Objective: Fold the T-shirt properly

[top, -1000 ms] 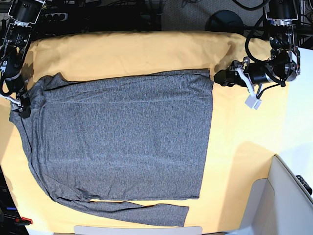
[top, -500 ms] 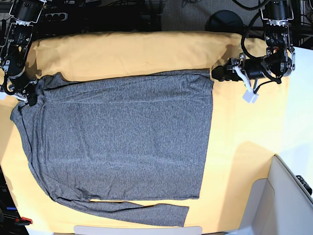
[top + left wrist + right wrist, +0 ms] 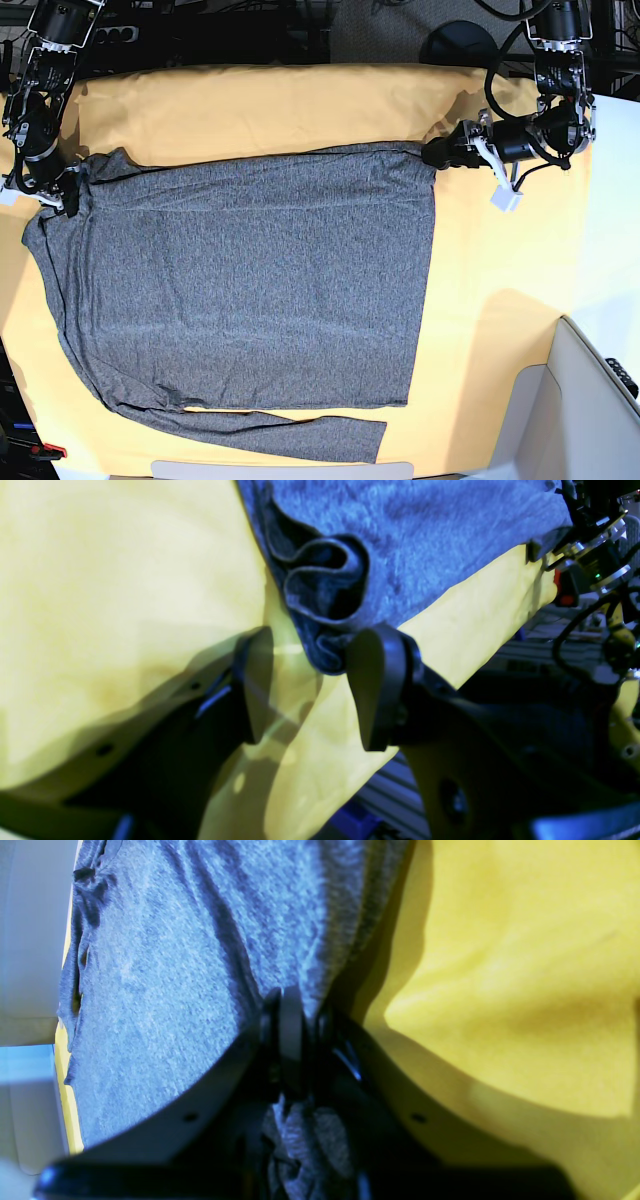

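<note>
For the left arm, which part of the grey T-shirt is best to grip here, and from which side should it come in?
Probably the bunched corner of the T-shirt, where the hem curls into a raised fold off the yellow cloth. The left gripper is open with that corner at its mouth; coming in low from outside the shirt's edge should get one finger under the fabric without pinching the cloth.

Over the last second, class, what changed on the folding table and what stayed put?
The right claw closed on the T-shirt at its shoulder corner, after sitting open beside it lower down. The left claw slid in toward the hem corner and now brackets it, jaws open. The shirt lies flat as before on the yellow cloth.
</note>
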Available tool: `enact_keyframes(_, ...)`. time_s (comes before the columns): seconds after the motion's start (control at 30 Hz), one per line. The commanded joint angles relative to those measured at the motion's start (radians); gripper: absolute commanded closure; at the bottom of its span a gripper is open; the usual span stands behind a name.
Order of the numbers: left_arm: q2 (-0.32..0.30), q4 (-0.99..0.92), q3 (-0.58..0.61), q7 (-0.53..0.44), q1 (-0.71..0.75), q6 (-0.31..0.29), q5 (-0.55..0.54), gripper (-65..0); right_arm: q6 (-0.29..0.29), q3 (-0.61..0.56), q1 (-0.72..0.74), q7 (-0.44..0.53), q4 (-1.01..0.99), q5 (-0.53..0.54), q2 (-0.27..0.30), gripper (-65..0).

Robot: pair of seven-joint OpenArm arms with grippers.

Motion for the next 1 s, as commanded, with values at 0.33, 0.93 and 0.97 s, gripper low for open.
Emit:
enact_keyframes(0.33,-0.007,0.011,-0.002,0.0,-0.008,-0.003,-0.122,-33.4,-0.028,-0.008,-0.006,-0.067,-0.006,-0.014,-0.007,0.0)
enact_keyframes(0.93,0.04,-0.084,0.004,0.002,-0.057,-0.006,-0.121,-33.8,-0.028,-0.008,-0.006,-0.064,-0.007,-0.014,-0.013,0.0)
enact_keyframes(0.97,0.04,-0.095,0.001,0.002,-0.057,-0.006,-0.121,-33.8,-0.028,-0.008,-0.006,-0.066,-0.007,-0.014,-0.013,0.0)
